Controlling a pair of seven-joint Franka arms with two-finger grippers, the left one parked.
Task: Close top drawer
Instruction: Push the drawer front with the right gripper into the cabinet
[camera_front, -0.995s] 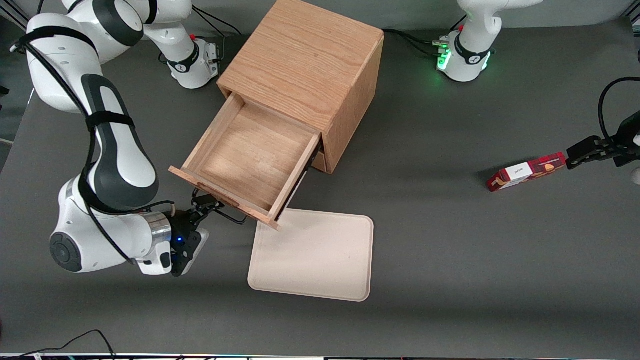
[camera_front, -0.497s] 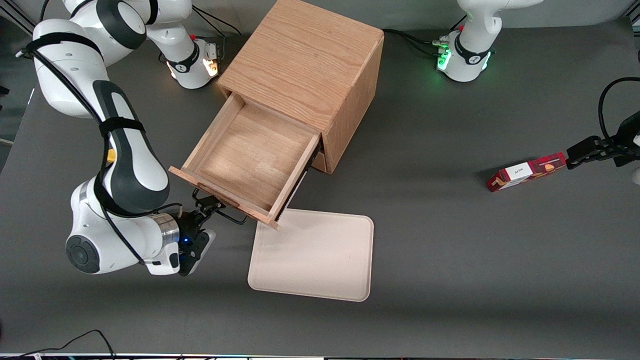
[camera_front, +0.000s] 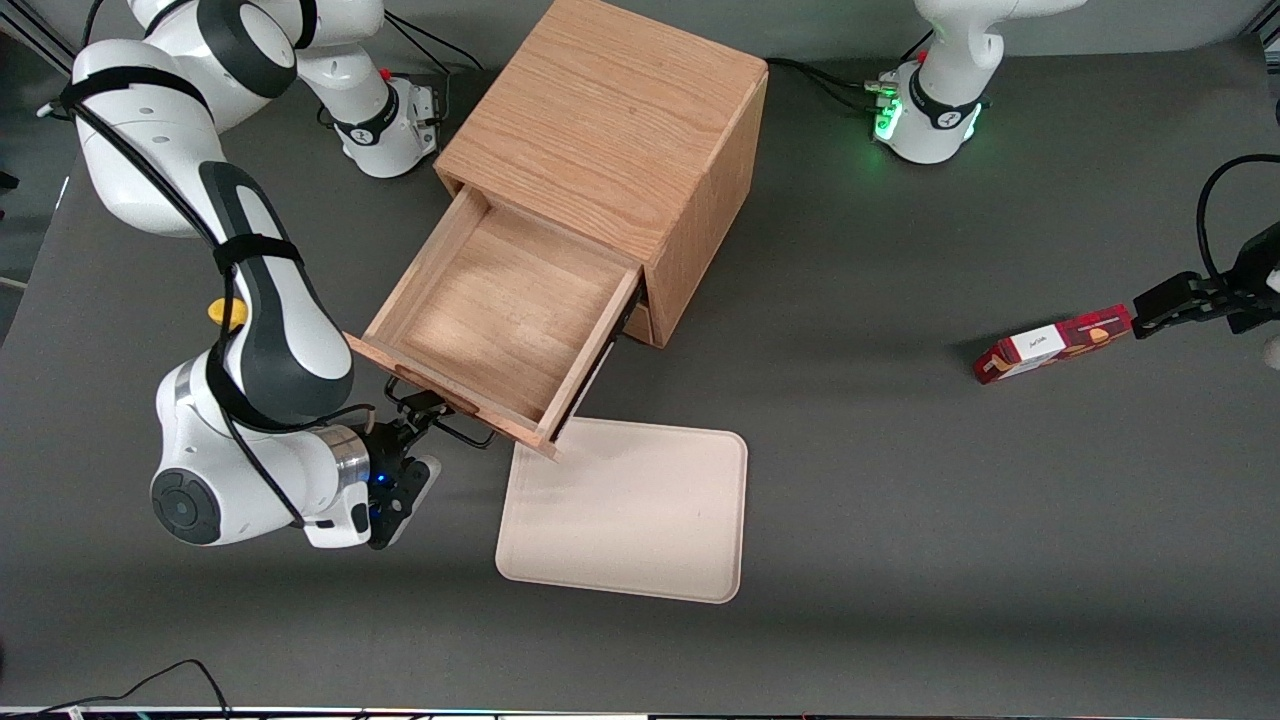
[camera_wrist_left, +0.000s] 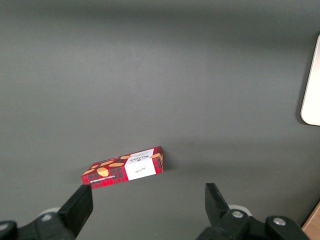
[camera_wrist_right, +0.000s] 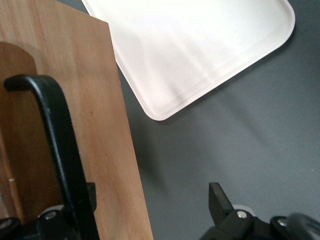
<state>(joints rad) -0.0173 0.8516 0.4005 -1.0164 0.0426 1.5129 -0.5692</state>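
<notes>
Top drawer (camera_front: 505, 305) pulled out w/ bare floor, pincer (camera_front: 415, 418) at handle (camera_front: 455, 428).

My front camera looks steeply down over the whole table (camera_front: 900, 480). Right wrist camera sits close against the drawer (camera_wrist_right: 75, 100) front, sharing the tray (camera_wrist_right: 200, 45) with it. Left wrist camera faces the table beside the tray.

Red plaid box (camera_wrist_left: 123, 172): white label panel with small script and a line of print along its edge, neither legible; no other readable text
</notes>
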